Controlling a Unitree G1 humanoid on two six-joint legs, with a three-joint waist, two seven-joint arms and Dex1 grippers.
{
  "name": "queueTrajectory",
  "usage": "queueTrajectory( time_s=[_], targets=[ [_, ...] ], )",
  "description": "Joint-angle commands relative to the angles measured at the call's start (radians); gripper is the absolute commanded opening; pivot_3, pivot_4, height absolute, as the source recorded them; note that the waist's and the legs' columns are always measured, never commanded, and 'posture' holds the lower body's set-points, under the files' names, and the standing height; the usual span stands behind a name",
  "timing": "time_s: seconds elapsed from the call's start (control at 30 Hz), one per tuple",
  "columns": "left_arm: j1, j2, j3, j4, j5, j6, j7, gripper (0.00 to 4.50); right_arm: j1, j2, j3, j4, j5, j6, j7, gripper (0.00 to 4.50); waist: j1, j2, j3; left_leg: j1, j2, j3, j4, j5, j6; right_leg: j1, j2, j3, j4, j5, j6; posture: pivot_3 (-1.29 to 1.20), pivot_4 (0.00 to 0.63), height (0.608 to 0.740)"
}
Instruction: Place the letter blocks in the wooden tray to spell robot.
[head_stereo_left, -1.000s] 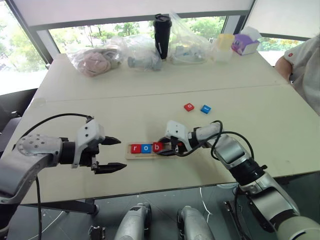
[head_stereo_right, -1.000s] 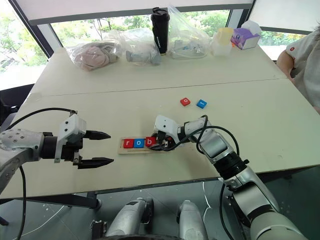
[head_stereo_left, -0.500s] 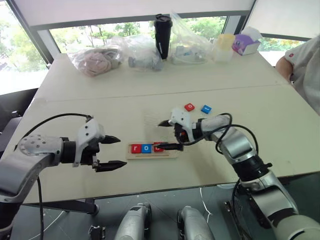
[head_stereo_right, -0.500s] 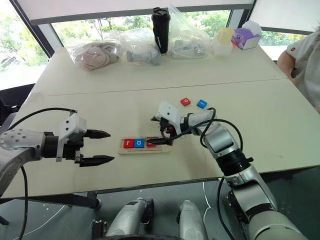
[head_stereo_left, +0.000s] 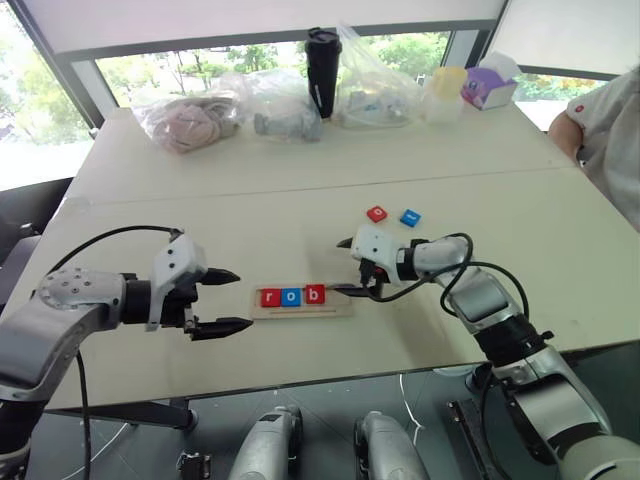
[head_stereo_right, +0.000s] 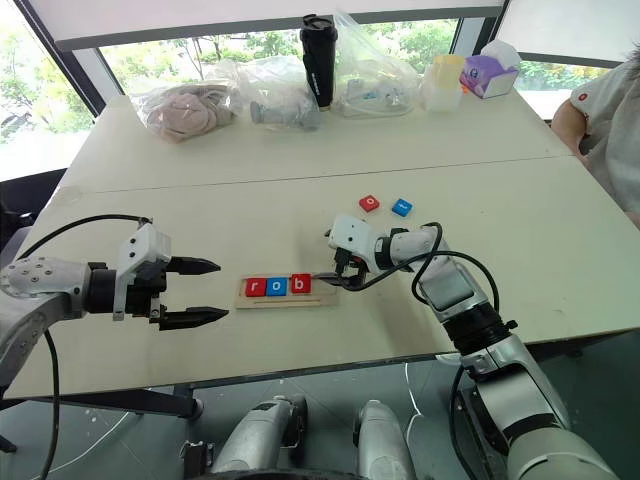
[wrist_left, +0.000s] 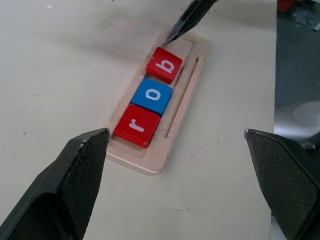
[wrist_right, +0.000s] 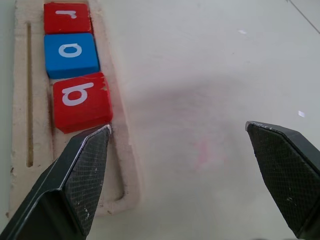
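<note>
Behind my table (head_stereo_left: 200, 215) are big windows. From the head, my right gripper (head_stereo_left: 344, 266) is spread wide beside the wooden tray (head_stereo_left: 340, 306) (r, o, b inside). Left wrist: left gripper (wrist_left: 175, 150) spread, tray ahead. Right wrist: red b block (wrist_right: 81, 101) near one finger.

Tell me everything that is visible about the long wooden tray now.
The long narrow light-wood tray lies flat on the beige table, between the two grippers. It has a thin raised rim and a slot along one side. Three square blocks sit in a row at its left end, red r, blue o, red b; the rest is empty.
</note>
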Motion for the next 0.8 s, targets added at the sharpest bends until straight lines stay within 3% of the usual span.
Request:
queueTrajectory(
  time_s=[0.03, 0.57, 0.8],
  targets=[
    [-0.008, 0.000, 0.010, -0.016, 0.001, -0.010, 0.002, 4.50, 0.002, 0.002, -0.004, -0.019, -0.003, -0.023, 0.006, 4.48, 0.001, 0.000, 0.000, 0.000, 0.000, 0.000, 0.000, 0.000, 0.000, 0.000, 0.000, 0.000, 0.000, 0.000, 0.000, 0.00, 0.150, 0.740],
    [-0.027, -0.021, -0.009, -0.018, 0.001, -0.001, 0.020, 4.50, 0.030, 0.045, 0.007, -0.071, 0.000, -0.008, 0.016, 4.48, 0.002, 0.000, 0.000, 0.000, 0.000, 0.000, 0.002, 0.000, 0.000, 0.000, 0.000, 0.000, 0.001, 0.000, 0.000, 0.00, 0.150, 0.740],
    [-0.037, -0.020, -0.015, -0.006, 0.004, -0.004, 0.017, 4.50, -0.001, -0.018, -0.020, -0.021, -0.034, -0.073, 0.010, 4.48, 0.002, 0.000, 0.000, 0.000, 0.000, 0.000, 0.002, 0.000, 0.000, 0.000, 0.000, 0.000, 0.001, 0.000, 0.000, 0.00, 0.150, 0.740]
  ],
)
